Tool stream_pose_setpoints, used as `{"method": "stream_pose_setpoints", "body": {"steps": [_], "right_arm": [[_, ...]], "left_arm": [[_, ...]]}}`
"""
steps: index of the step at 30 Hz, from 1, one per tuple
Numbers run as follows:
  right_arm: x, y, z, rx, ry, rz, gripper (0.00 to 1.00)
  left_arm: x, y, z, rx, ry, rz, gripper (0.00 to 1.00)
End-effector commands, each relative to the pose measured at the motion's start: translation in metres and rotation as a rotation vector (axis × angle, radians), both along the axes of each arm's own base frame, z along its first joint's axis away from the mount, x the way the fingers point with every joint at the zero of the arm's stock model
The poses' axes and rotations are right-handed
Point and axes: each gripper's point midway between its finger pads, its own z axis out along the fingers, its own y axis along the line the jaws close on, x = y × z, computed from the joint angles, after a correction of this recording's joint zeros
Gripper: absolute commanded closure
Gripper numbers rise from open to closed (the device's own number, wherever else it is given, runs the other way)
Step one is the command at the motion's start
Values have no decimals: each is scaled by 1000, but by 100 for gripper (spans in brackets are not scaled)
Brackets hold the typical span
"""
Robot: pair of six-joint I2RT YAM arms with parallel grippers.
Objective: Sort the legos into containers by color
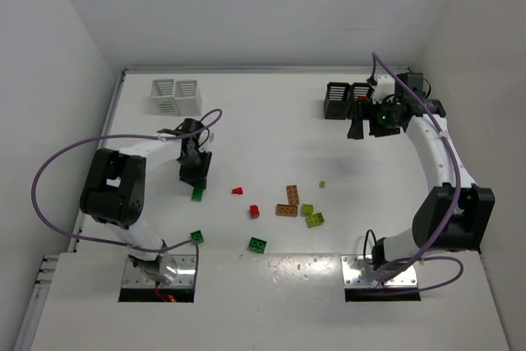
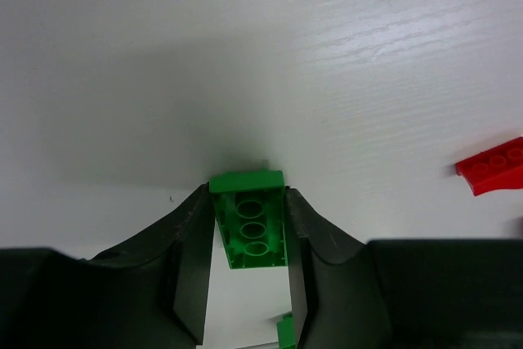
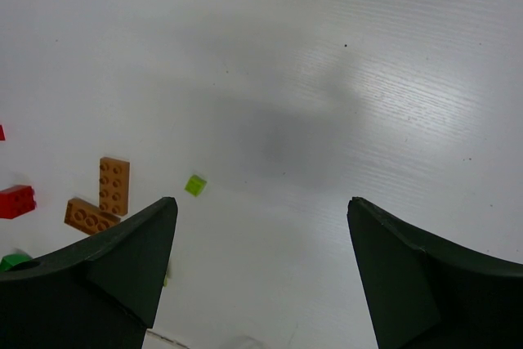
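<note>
Since the left gripper [image 2: 248, 202] has its jaws clamped on the long sides of a dark green brick [image 2: 249, 234] near the left edge of the table [image 1: 271, 121], the step in hand looks like the lift. It would go best straight up with the clamp kept firm, so the small brick does not twist out. The carry should then end low over a bin. The white containers [image 1: 175, 96] at the far left corner are the nearer pair. The right gripper [image 3: 261, 210] hangs wide open and empty beside the black containers [image 1: 347, 100] at the far right.

No view shows a green piece inside any bin, so which one takes green cannot be told. Whether the brick rests on the table or is just clear of it is unclear. Another green piece [image 2: 283, 333] is cut off at the bottom of the left wrist view.
</note>
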Motion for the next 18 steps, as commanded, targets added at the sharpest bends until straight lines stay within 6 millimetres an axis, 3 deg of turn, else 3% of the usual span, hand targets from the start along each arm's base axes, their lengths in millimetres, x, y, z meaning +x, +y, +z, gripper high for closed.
{"method": "stream_pose_setpoints", "body": {"steps": [1, 3, 4, 8, 9, 11, 12, 16, 18], "right_arm": [[4, 2, 1, 14, -22, 6, 15], [2, 7, -2, 23, -13, 21, 15], [2, 7, -4, 28, -11, 14, 15], [1, 11, -6, 50, -9, 17, 15], [1, 13, -5, 59, -9, 23, 15], [1, 13, -8, 60, 0, 23, 15], [1, 13, -8, 60, 0, 23, 15], [1, 14, -8, 67, -1, 28, 15], [1, 14, -10, 67, -2, 28, 15]], "left_arm": [[34, -2, 41, -59, -158, -13, 86], [56, -1, 70, -68, -256, -27, 88], [75, 1, 99, -73, -342, -12, 88], [123, 10, 155, -66, -529, 10, 88], [143, 19, 177, -66, -583, 36, 88], [168, 26, 198, -61, -653, 59, 88], [186, 36, 221, -51, -719, 87, 88], [236, 54, 246, -88, -873, 185, 89], [253, 66, 247, -97, -914, 242, 89]]}}
